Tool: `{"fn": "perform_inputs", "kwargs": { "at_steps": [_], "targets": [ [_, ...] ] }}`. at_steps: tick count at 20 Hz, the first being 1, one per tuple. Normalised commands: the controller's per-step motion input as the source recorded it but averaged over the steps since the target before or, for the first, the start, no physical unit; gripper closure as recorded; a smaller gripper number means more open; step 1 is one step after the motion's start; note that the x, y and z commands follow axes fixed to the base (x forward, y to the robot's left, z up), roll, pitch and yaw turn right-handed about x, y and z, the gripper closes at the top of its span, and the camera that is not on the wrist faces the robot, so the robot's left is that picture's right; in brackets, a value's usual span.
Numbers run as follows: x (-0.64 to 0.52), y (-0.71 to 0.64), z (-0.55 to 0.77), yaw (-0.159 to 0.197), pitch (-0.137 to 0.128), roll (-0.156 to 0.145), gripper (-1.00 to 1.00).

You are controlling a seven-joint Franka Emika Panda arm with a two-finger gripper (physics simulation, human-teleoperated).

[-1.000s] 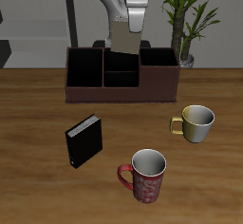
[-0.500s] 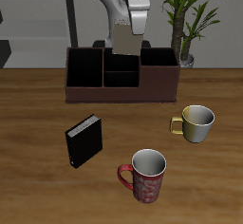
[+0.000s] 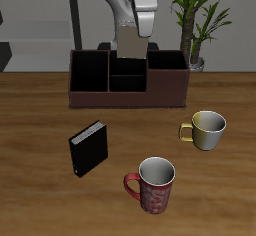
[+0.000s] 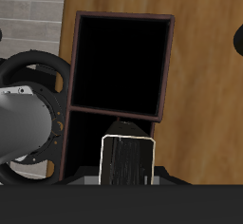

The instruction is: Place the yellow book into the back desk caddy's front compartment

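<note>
My gripper [image 3: 133, 28] is shut on the yellow book [image 3: 132, 44], a thin greyish-tan book hanging upright above the middle of the back desk caddy [image 3: 128, 98]. The book's lower edge is level with the caddy's rear rim, over the small middle cells. The front compartment [image 3: 127, 83] shows dark inside, nearer the table's front edge than the book. In the wrist view the book's dark page edges [image 4: 128, 161] sit between my fingers, with one large dark cell [image 4: 119, 62] of the caddy beyond.
A thicker black book [image 3: 88, 148] stands on the table in front of the caddy. A red patterned mug [image 3: 155, 185] and a pale mug with a gold handle [image 3: 207, 129] stand nearer the front edge. A potted plant [image 3: 198, 20] rises behind the caddy's end.
The gripper and the held book have shifted only very slightly above the caddy. Nothing else has moved.
</note>
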Motion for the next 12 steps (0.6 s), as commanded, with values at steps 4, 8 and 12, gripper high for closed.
{"fn": "perform_inputs", "kwargs": {
  "at_steps": [4,8,12],
  "targets": [
    [0.01,-0.07,-0.11,0.033,0.011,-0.018,1.00],
    [-0.01,-0.02,-0.04,0.032,-0.007,-0.006,1.00],
    [0.00,-0.06,0.09,0.015,-0.018,-0.006,1.00]
  ]
}}
